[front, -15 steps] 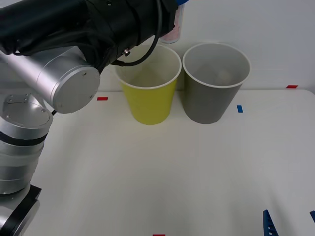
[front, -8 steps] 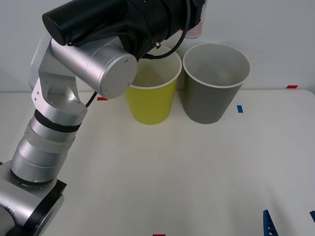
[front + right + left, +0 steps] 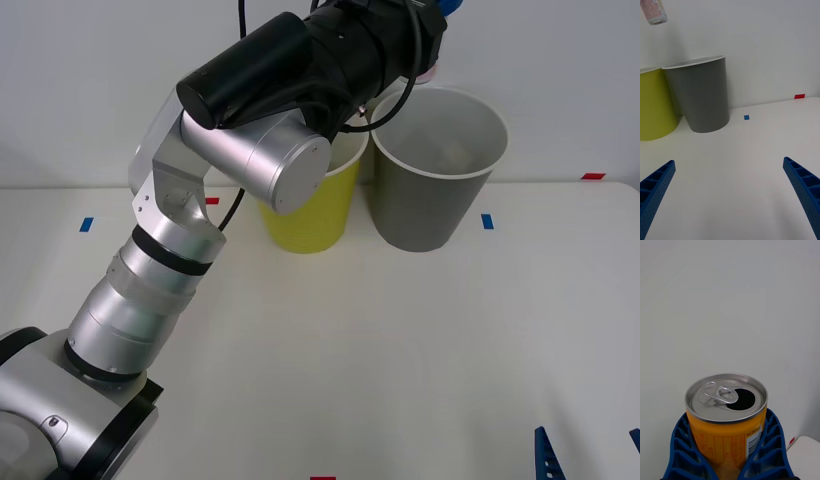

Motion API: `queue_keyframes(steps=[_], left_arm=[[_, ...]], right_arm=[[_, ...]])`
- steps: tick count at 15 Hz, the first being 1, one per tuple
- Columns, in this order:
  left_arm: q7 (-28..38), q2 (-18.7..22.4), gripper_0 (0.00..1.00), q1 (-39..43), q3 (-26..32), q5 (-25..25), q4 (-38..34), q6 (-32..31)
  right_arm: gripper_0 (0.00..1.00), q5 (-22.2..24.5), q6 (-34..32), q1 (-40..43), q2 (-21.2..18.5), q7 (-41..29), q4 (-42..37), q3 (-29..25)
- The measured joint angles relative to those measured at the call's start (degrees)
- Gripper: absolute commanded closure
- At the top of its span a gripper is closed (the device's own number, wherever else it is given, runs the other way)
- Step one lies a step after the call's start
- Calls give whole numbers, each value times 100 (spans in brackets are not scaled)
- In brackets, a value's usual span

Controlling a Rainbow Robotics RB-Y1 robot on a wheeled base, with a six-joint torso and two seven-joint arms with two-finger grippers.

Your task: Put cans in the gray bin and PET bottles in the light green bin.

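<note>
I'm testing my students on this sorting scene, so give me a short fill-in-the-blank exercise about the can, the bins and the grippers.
1. The left gripper is shut on the ____.
2. The can has its top already ____.
3. On the table, the gray bin stands beside the ____ bin.
4. The right gripper hangs low over the table with its fingers ____.

Missing words: can; opened; green; open

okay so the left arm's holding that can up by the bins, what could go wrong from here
The can hangs near the gray bin's rim on the side next to the light green bin; released early, it might strike the rim or land in the wrong bin. Its top is open, so any leftover liquid could spill if the left gripper tilts it.
</note>
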Motion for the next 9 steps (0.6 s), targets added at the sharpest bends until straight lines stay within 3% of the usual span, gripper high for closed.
queue_keyframes(steps=[3, 9], left_arm=[[4, 43, 100, -295, -244, 4, 640, -643], [27, -27, 100, -424, -425, 8, 1001, -930]], right_arm=[[0, 0, 0, 0, 0, 0, 0, 0], [0, 0, 0, 0, 0, 0, 0, 0]])
